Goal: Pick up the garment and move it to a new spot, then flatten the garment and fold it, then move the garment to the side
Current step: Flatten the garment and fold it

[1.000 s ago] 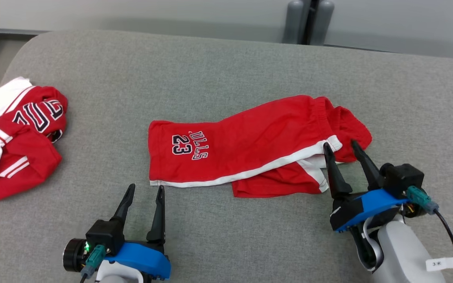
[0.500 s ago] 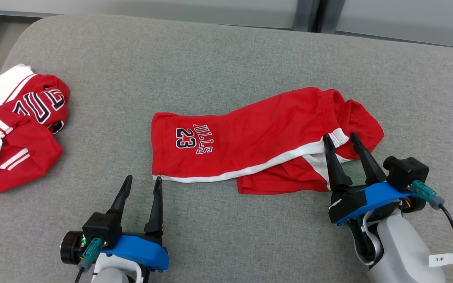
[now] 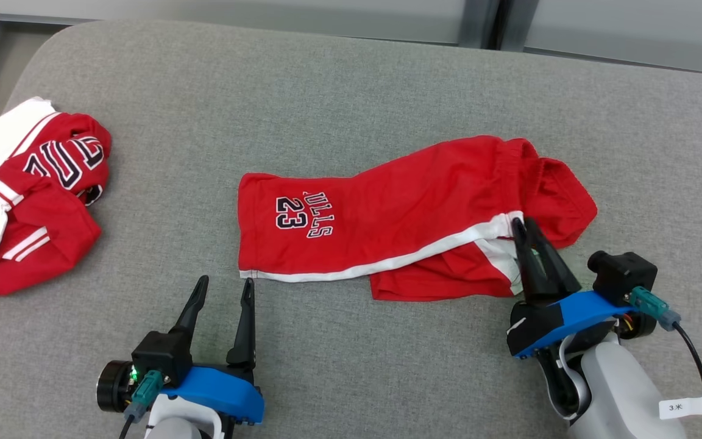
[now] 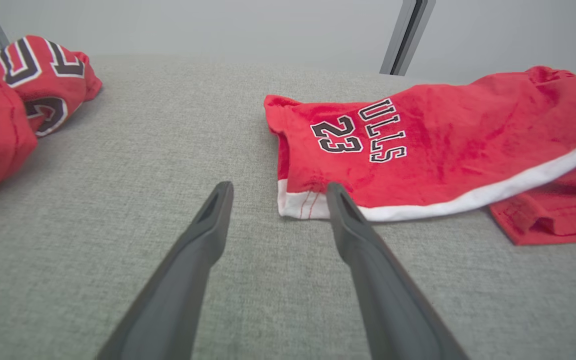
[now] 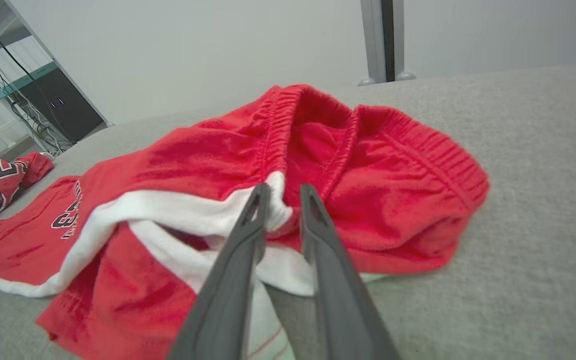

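Grey woven cloth covers the bench (image 3: 351,85), which spans almost the whole head view. The red shorts (image 3: 387,213) lie on it, centre to right of the frame. They are spread mostly flat, with the "23" lettering toward their left end and the gathered waistband bunched at their right end. A white trim runs along their lower edge, and one leg is folded under at the lower right.

At the left edge of the frame, well apart from the shorts, a crumpled red-and-white garment (image 3: 28,201) with large dark letters rests on the bench.

At the lower right, the right pincer (image 3: 524,228) is closing on the shorts. In the right wrist view its two dark fingers (image 5: 255,210) stand close together, with a fold of the white trim between their tips, not yet pinched, just below the waistband.

At the lower left, the left pincer (image 3: 226,280) is released, its fingers spread wide. One tip sits right at the shorts' lower left hem corner; whether it touches the cloth I cannot tell.
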